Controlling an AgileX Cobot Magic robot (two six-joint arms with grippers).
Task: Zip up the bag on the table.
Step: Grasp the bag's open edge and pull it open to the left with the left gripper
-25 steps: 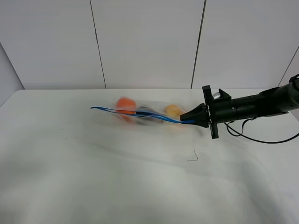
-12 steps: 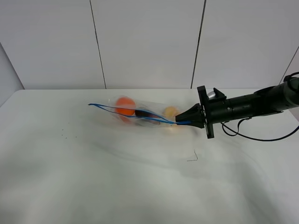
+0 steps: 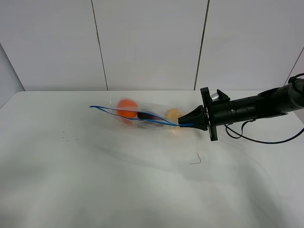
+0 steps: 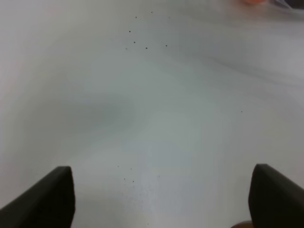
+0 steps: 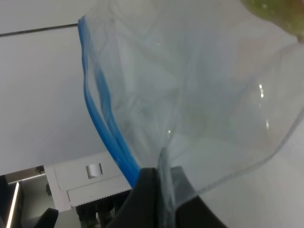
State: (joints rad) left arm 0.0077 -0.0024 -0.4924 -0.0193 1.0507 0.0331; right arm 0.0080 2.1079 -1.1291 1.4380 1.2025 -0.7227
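Closest to you, the left gripper (image 4: 161, 197) hangs over bare table (image 3: 71, 190). Its two dark fingers (image 4: 50, 197) stand wide apart with nothing between them, and only white surface and a scatter of tiny specks (image 4: 137, 40) lies beneath. It does not show in the high view. In that view the front of the table holds nothing but a small dark mark (image 3: 195, 159) right of centre and a few specks towards the left. Further back, about the middle of the table, you find the bag (image 3: 147, 108), lying lengthwise across the view. Its blue zip strip (image 3: 114, 110) runs along the side facing you, from the left tip across to the right end. Through the clear plastic you can see an orange item (image 3: 127, 106) on the left, a dark purple one (image 3: 148, 115) in the middle and a yellow one (image 3: 174, 114) on the right. The right gripper (image 3: 182, 125) has its fingers clamped on the right end of the bag, right where the strip ends. Its own camera shows the jaws pressed together on the plastic edge, with the strip leading away as two blue lines side by side. The right arm (image 3: 251, 108) reaches in low from the right edge, and a black cable (image 3: 266, 141) loops below it. Behind the table stands a white panelled wall (image 3: 147, 42).
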